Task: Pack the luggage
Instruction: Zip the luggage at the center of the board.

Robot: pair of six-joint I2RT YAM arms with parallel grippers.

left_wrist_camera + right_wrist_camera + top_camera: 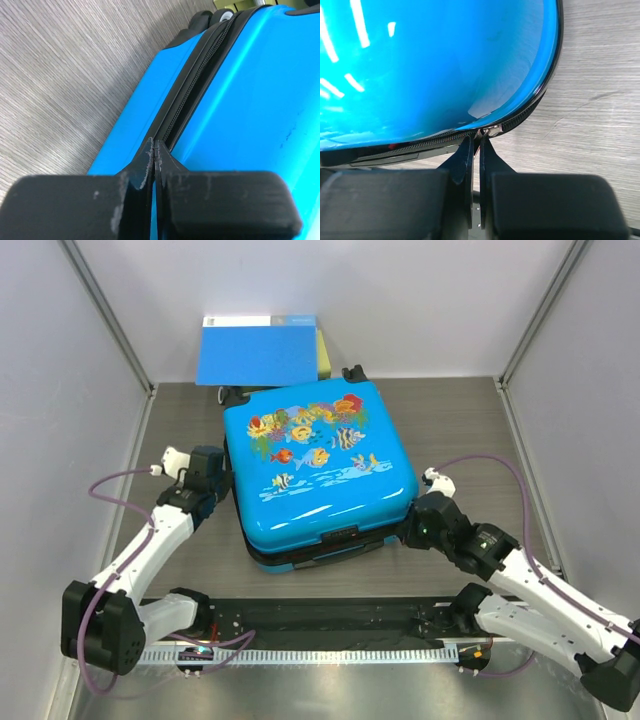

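The grey surface (pixel 470 430) carried the luggage (pixel 318 465) at its middle, lying flat with the printed shell up and the lid down. Its shell looked stiff and glossy, so narrow fingers would likely slide on the curved blue faces. It is also bulky and probably too heavy to lift by a pinch. The left hand (pixel 154 150) was clenched, its tips against the zipper (pixel 195 85) seam on the case's left side. The right hand (pixel 476 142) was clenched at the near right corner, its tips meeting a small silvery zipper pull (pixel 490 131); whether it was truly pinched could not be told. That pull looked the best hold, drawn steadily along the seam.
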